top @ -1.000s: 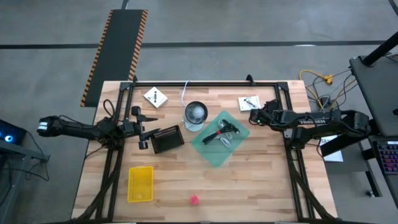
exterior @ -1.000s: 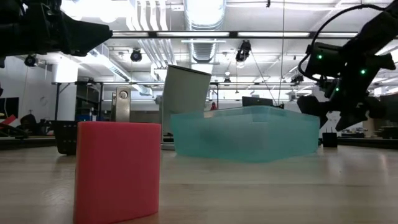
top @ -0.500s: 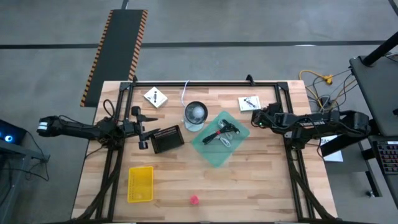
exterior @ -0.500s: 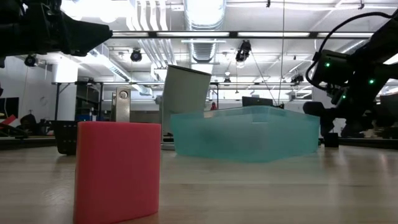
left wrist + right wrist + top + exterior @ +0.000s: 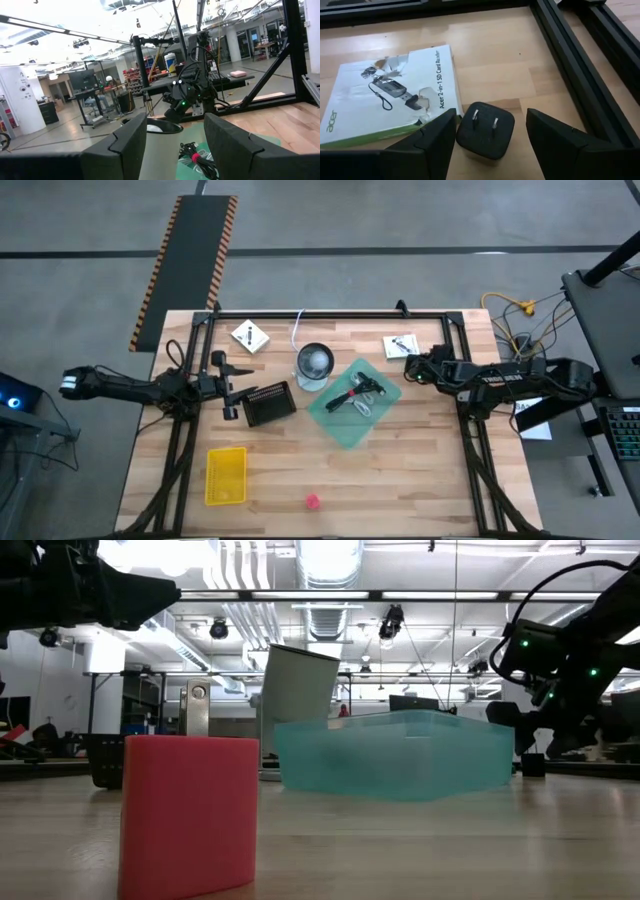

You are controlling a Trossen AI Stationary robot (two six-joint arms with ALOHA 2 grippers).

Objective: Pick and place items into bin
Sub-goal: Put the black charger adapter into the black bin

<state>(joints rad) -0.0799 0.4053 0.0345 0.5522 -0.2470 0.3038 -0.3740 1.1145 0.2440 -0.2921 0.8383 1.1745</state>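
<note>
My right gripper is open, low over the table's far right part. Its fingers stand on either side of a small black plug adapter that lies with its two prongs up, without touching it. Beside the adapter lies a white square packet, flat on the wood. The teal bin holds a black cable bundled with a red tie and other cables. A second white packet and a white cable lie at the far edge. A tiny pink object sits near the front. My left gripper waits open at the left.
A round clear-grey cup stands against the bin's far-left side. A black mesh basket sits by my left gripper, and a yellow basket lies nearer the front. A black frame rail runs close beside the adapter.
My right gripper has come down toward the table beside the white packet and shifted slightly toward the right edge, then held still. Nothing on the table has moved.
</note>
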